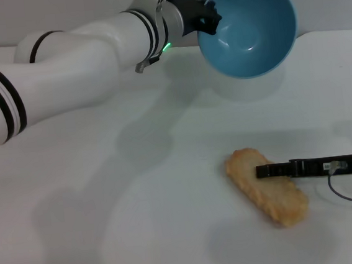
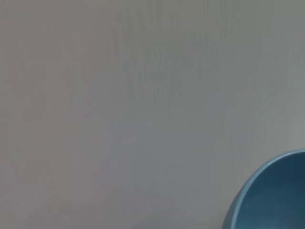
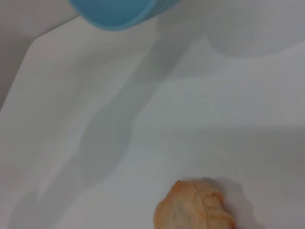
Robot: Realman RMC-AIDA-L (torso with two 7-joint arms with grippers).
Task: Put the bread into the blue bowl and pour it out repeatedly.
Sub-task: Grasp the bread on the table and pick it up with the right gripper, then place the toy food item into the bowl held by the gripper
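My left gripper point(image 1: 207, 18) is shut on the rim of the blue bowl point(image 1: 250, 28) and holds it in the air over the far side of the table. The bowl is tipped with its opening facing me and it is empty. Its edge shows in the left wrist view point(image 2: 274, 195) and in the right wrist view point(image 3: 119, 12). The bread point(image 1: 276, 198) lies golden-tan face up on the white table at the front right, also in the right wrist view point(image 3: 195, 207). My right gripper point(image 1: 267, 171) reaches in from the right, low over the bread's middle.
The white table point(image 1: 139, 204) fills the view, with its far edge behind the bowl. My left arm point(image 1: 82, 60) stretches across the far left. A thin cable point(image 1: 351, 197) hangs by the right wrist.
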